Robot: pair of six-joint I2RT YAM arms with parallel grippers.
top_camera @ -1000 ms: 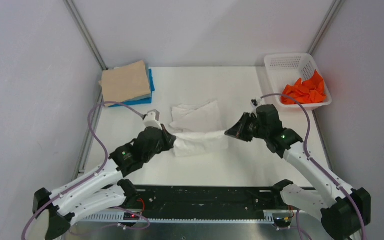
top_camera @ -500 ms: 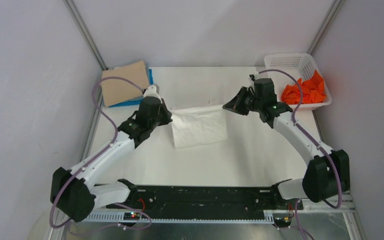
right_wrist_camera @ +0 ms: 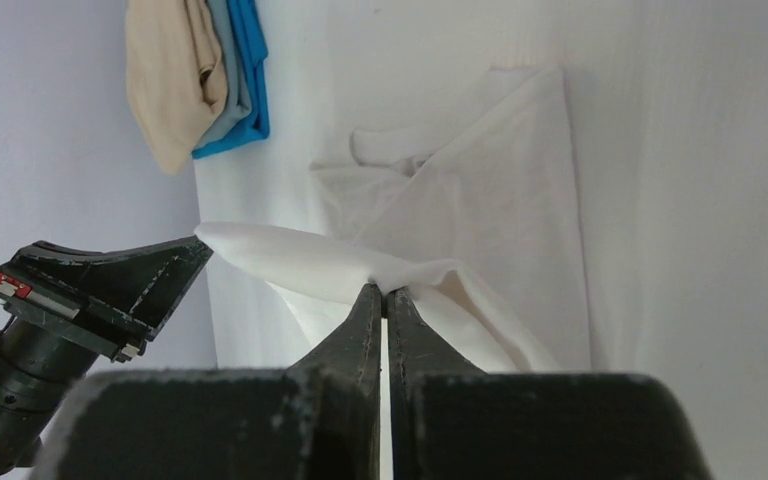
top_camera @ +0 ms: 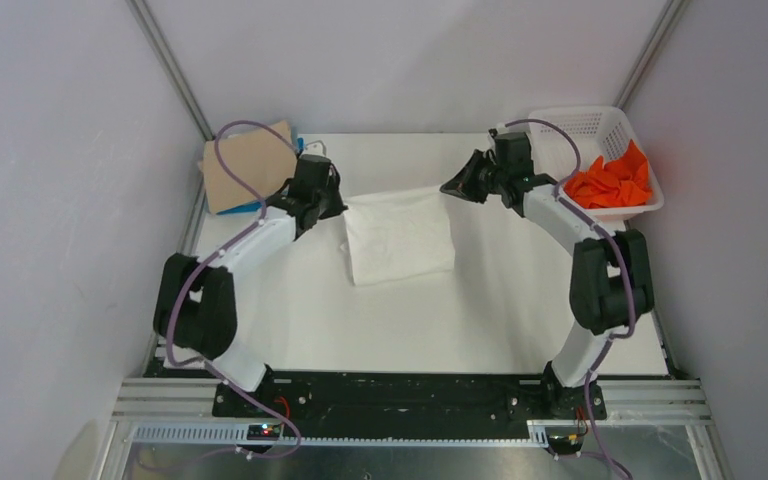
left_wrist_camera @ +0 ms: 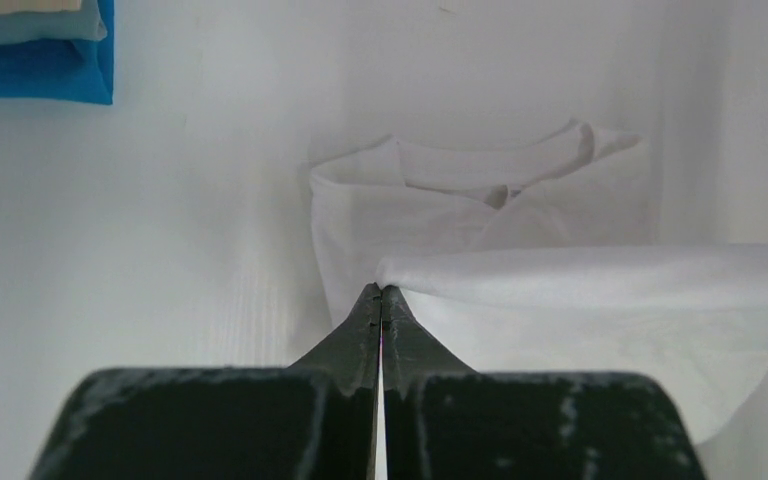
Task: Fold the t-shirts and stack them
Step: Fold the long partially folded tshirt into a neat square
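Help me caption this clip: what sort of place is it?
Probably a robotics lab test cell, not a home: plain grey panels wall in a white table, and the left arm and right arm, bolted to a metal rail, hold a white t-shirt.

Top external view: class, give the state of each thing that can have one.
Thin white cloth t-shirt: half folded, one edge held up.
Beige-tan cloth t-shirt: folded, topmost on the pile.
Bright blue cloth t-shirt: folded, beneath it.
Orange cloth t-shirt: crumpled in white plastic lattice basket.
Left gripper: shut on white t-shirt.
Right gripper: shut on white t-shirt.
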